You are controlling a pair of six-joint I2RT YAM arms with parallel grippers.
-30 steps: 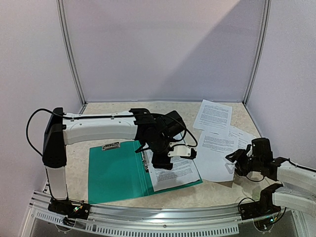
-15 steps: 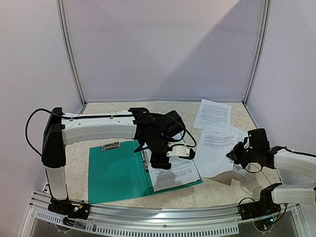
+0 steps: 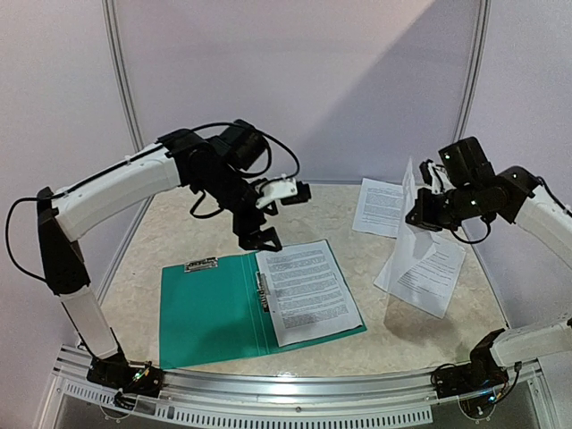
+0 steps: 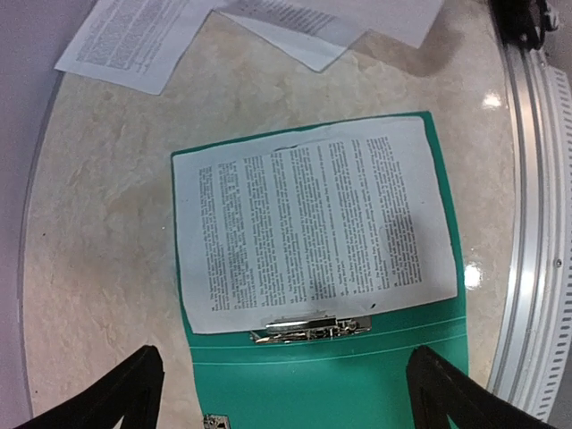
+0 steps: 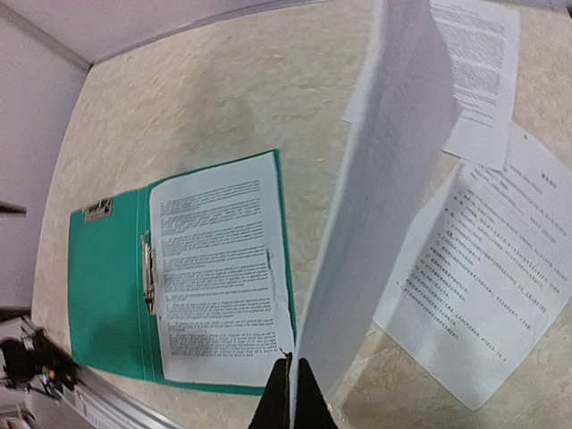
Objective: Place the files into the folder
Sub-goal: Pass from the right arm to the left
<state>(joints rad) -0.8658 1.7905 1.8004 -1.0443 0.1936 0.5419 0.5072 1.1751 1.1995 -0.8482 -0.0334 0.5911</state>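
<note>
The teal folder (image 3: pixel 206 313) lies open at the table's near left, with one printed file (image 3: pixel 308 290) on its right half beside the metal clip (image 4: pixel 308 329). My left gripper (image 3: pixel 259 241) hovers open and empty above the folder's (image 4: pixel 322 384) far edge, looking down on that file (image 4: pixel 313 232). My right gripper (image 3: pixel 420 217) is raised at the right, shut on the edge of another file (image 3: pixel 404 250) that hangs below it, lifted off the table. In the right wrist view this held file (image 5: pixel 393 179) stands on edge above the shut gripper (image 5: pixel 292 393).
Two more files lie on the table at the right, one far (image 3: pixel 384 207) and one nearer (image 3: pixel 433 277). A second metal clip (image 3: pixel 201 264) sits at the far edge of the folder's left half. Grey walls enclose the table, and a metal rail (image 3: pixel 286 393) runs along the near edge.
My left gripper opened and rose off the file in the folder, swinging up and back. My right gripper shut on a file at the right and lifted it high off the table.
</note>
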